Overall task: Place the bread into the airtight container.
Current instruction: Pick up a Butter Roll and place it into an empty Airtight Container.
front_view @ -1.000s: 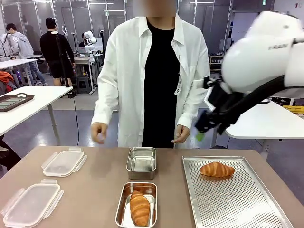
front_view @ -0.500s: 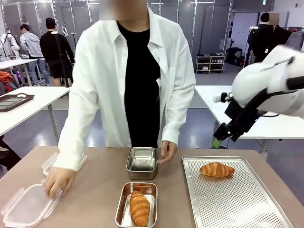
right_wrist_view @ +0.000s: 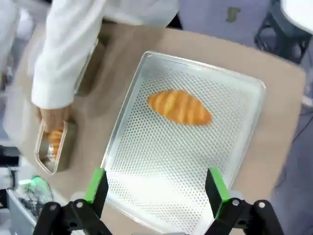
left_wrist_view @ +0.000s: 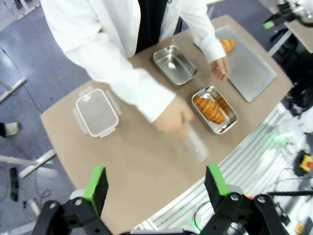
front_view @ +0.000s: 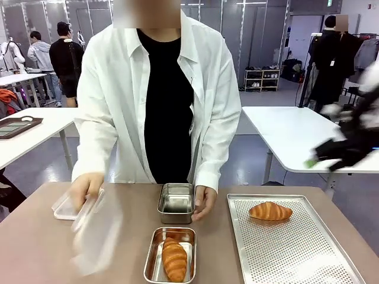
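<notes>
One croissant (front_view: 270, 211) (right_wrist_view: 179, 106) lies on the perforated metal tray (front_view: 296, 254) at the right. Another bread (front_view: 174, 258) (left_wrist_view: 209, 108) fills the near steel container (front_view: 152, 269). Behind it stands an empty steel container (front_view: 176, 203) (left_wrist_view: 174, 65) with the person's hand (front_view: 205, 204) on its side. The person's other hand carries a blurred clear lid (front_view: 98, 231). My right gripper (right_wrist_view: 155, 193) hangs open high above the tray; in the front view it is a blur (front_view: 331, 155) at the right edge. My left gripper (left_wrist_view: 154, 183) stands open high above the table's near edge.
A second clear lid (front_view: 70, 207) (left_wrist_view: 96, 112) lies flat at the table's left. The person leans over the far edge, both arms over the table's middle and left. White tables stand behind.
The person lifted the near-left lid off the table and is swinging it toward the middle. My right arm drew away to the right, out of the middle of the picture.
</notes>
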`<state>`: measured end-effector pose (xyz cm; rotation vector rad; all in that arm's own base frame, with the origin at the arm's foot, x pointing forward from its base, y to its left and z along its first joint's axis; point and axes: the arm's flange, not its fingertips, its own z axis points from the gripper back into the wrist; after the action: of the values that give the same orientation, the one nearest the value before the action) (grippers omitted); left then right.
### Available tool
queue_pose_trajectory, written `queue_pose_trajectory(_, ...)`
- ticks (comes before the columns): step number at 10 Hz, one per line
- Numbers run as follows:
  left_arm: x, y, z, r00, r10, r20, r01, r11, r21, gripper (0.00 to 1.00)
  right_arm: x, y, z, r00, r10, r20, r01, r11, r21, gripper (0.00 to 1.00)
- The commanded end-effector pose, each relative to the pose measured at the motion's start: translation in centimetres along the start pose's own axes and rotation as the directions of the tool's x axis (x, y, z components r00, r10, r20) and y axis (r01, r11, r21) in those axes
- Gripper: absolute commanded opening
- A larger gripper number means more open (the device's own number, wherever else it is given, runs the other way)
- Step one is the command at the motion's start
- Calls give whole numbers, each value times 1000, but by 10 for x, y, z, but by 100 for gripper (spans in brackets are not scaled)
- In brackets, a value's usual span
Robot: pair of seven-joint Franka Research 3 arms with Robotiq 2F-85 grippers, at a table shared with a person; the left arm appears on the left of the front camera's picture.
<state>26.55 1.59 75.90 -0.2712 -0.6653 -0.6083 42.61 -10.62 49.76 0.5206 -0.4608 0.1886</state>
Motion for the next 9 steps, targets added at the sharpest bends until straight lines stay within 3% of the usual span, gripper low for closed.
queue_pose_trajectory(1, 1, 0, 1, 1000, -17, -1, 17, 1000, -6, 100, -63, -78, 64, 983, -150, 105, 137, 983, 120, 100)
queue_pose_trajectory(2, 1, 0, 1, 1000, -17, -1, 17, 1000, -6, 100, -90, -103, 79, 963, -217, 161, 189, 967, 170, 100)
queue_pose_trajectory(4, 1, 0, 1, 1000, -17, -1, 17, 1000, -6, 100, -126, -131, 74, 924, -332, 187, 289, 931, 225, 100)
queue_pose_trajectory(5, 1, 0, 1, 1000, -17, -1, 17, 1000, -6, 100, -133, -133, 61, 926, -343, 157, 307, 927, 217, 100)
queue_pose_trajectory(6, 1, 0, 1, 1000, -17, -1, 17, 1000, -6, 100, -141, -129, 103, 931, -318, 179, 286, 940, 186, 100)
queue_pose_trajectory(9, 1, 0, 1, 1000, -17, -1, 17, 1000, -6, 100, -141, -129, 103, 931, -318, 179, 286, 940, 186, 100)
